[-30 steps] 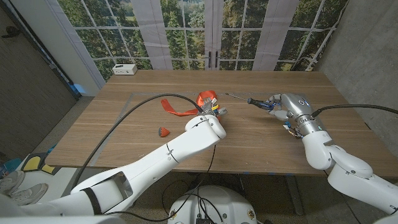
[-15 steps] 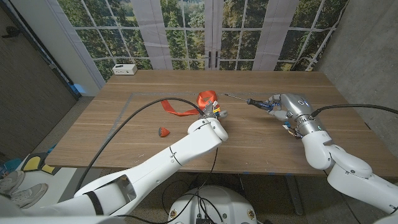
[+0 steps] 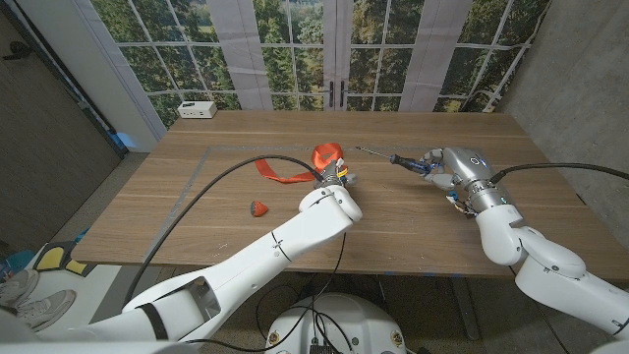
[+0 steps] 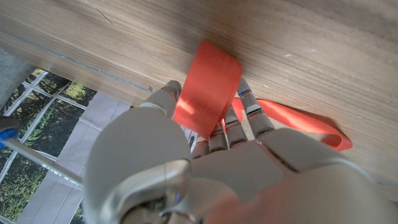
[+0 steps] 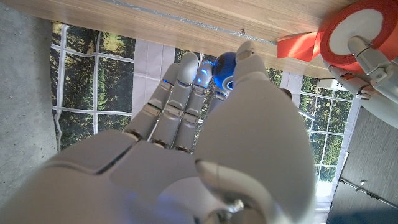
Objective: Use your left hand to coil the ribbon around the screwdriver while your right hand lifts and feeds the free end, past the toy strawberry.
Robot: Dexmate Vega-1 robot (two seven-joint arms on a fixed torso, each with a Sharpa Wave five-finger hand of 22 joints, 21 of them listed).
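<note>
On the counter [image 3: 462, 206], the toy strawberry [image 3: 257, 207] sits at near left, apart from the action. Right of it, the left hand [image 3: 337, 177] is closing its fingers [image 4: 239, 115] on the orange ribbon [image 3: 295, 169], a loop raised, its tail trailing left. Farther right, the right hand [image 3: 447, 167] grips the screwdriver [image 3: 393, 157]. The ribbon isn't around it, so coiling looks hardly begun.

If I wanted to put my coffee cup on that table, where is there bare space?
Bare wood lies along the far edge, between the white box and the right corner, and at the near right. It is crowded mid-table: the ribbon, left hand, screwdriver, right hand. The toy strawberry sits near left.
</note>
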